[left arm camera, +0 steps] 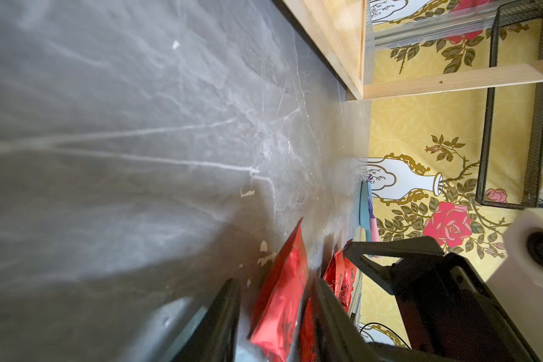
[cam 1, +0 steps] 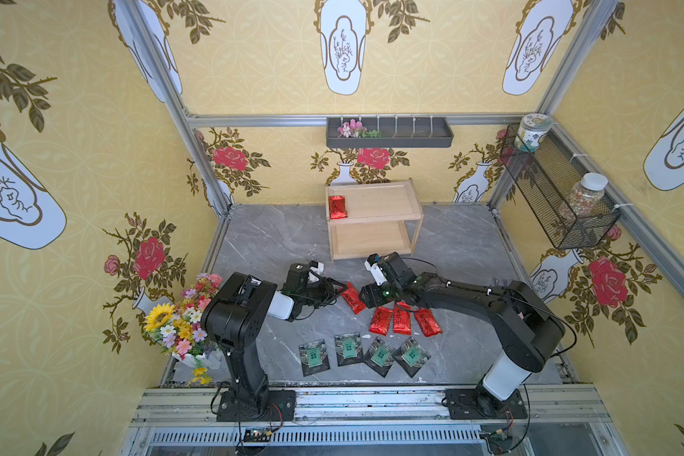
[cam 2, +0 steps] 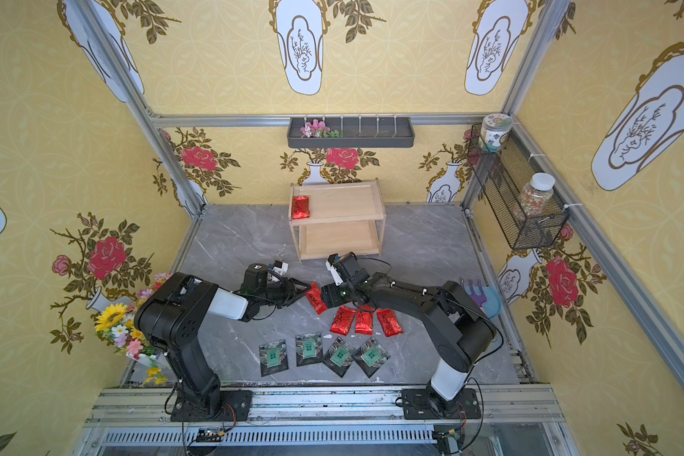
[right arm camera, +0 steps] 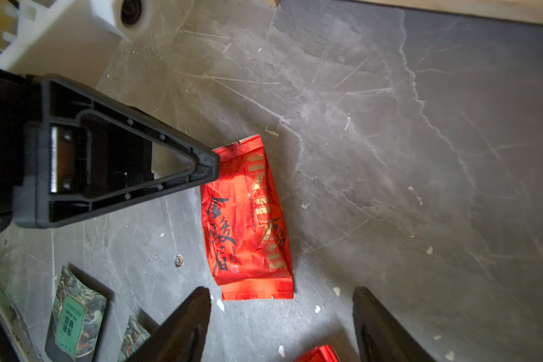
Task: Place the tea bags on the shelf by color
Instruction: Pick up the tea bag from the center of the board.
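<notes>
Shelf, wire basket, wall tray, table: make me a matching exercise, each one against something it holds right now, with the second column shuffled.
Column one
1. shelf
2. wire basket
3. wall tray
4. table

Column two
A. pink flowers
B. two jars
C. one red sachet, on the top board
D. four green-label packets, in a row

Pairs: 1-C, 2-B, 3-A, 4-D

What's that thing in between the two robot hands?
A red tea bag lies between the left gripper and the right gripper. Both top views show it.
</notes>
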Robot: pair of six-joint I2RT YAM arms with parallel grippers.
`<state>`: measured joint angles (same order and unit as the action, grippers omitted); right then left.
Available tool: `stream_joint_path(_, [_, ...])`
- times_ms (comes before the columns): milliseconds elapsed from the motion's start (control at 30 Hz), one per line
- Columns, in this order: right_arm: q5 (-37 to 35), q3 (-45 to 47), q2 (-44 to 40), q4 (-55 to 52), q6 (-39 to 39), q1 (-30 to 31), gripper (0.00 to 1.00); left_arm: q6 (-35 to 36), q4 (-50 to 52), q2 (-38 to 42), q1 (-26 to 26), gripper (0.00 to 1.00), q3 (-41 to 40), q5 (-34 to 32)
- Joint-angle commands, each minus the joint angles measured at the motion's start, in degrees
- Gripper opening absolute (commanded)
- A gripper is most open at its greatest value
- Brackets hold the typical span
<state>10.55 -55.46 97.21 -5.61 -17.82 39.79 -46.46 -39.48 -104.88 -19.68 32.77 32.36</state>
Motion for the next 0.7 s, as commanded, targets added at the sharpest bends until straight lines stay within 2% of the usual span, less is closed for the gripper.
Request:
stream_joint_path(0, [0.1, -0.1, -0.6, 1.3, -0.5, 0.1, 0.75, 0.9, -2.2, -0.7, 0.1, 0.36, -0.4, 0.4])
stream_joint_path(433, [0.9, -0.7, -1.8, 1.4, -3.7, 0.0, 0.75, 0.3, -6.1, 2.1, 0.2, 0.03, -4.5, -0.9])
stream_joint_path(567, [-1.0, -0.2, -4.4, 0.4, -12.9, 0.0, 0.75, -3.2, -11.4, 4.5, 0.3, 0.00, -6.9, -0.6])
stream_joint_path(667, [-0.3, 2.4, -7.1, 3.6, -23.0, 0.0, 0.75, -7.4, -17.8, 6.8, 0.4, 0.00, -9.5, -1.3])
